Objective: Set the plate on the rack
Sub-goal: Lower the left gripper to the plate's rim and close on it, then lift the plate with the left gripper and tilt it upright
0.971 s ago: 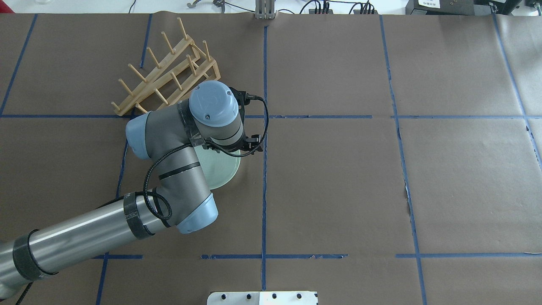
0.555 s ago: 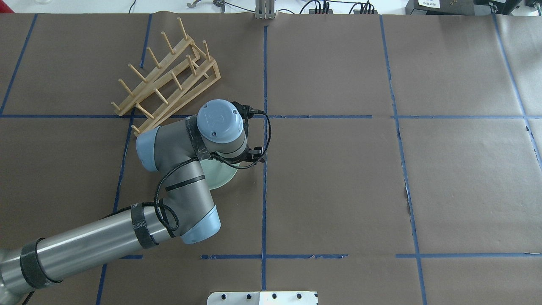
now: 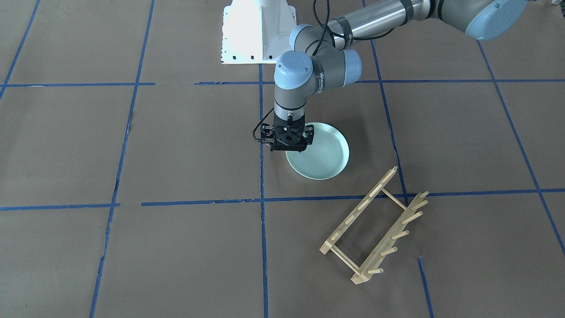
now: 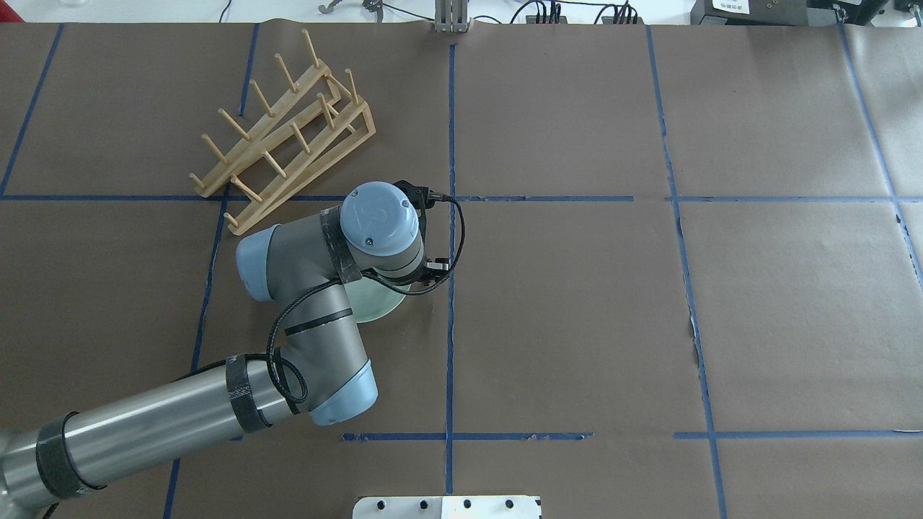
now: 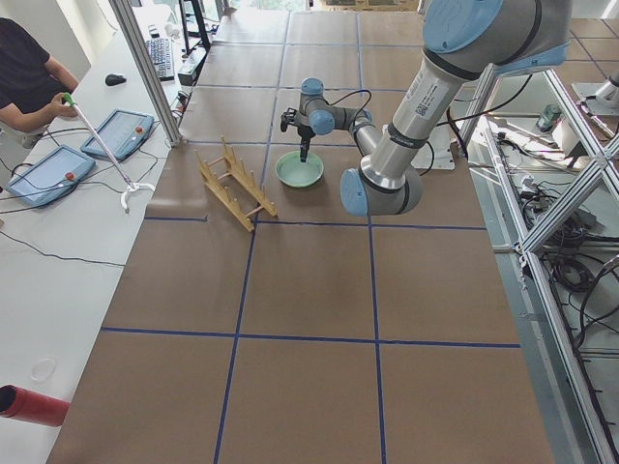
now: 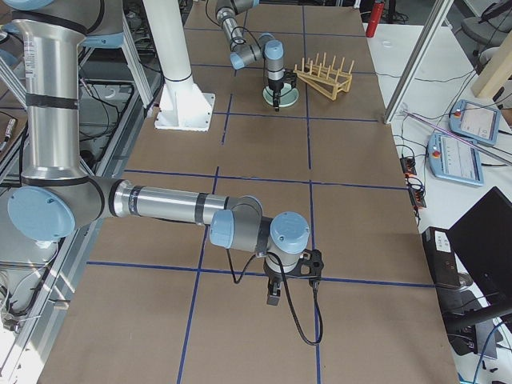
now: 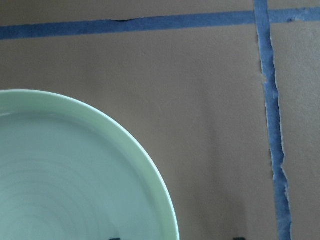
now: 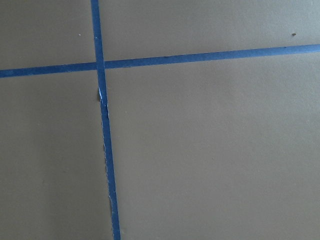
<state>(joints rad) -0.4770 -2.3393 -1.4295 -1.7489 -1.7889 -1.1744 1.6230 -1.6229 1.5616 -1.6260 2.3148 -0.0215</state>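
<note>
Two grippers are in view. The left gripper [image 3: 289,150] points straight down over the right-hand edge of the plate [image 3: 322,159], as seen from overhead. Two dark fingertips [image 7: 115,238] are just caught at the bottom of the left wrist view. They are set apart, with the plate's raised rim running between them. No contact with the rim can be made out.

The right gripper [image 6: 272,298] is held well above bare paper on the right of the table [image 4: 757,303], well apart from everything else. Whether it is wide or narrow cannot be told.

One plate is counted. It lies flat on the brown paper in the left half of the table, just left of the middle blue tape line [image 4: 450,346]. In the overhead view it is largely hidden under the left arm's wrist.

One rack [image 4: 288,140] is counted. It stands farther back and to the left of the plate, apart from it and set at a slant to the tape grid. It is made of two rails, and six pegs can be counted on each, joined by thin crossbars.

One person [image 5: 29,72] is seen beyond the table's far edge, with two tablets [image 5: 116,133] on the white bench there.
</note>
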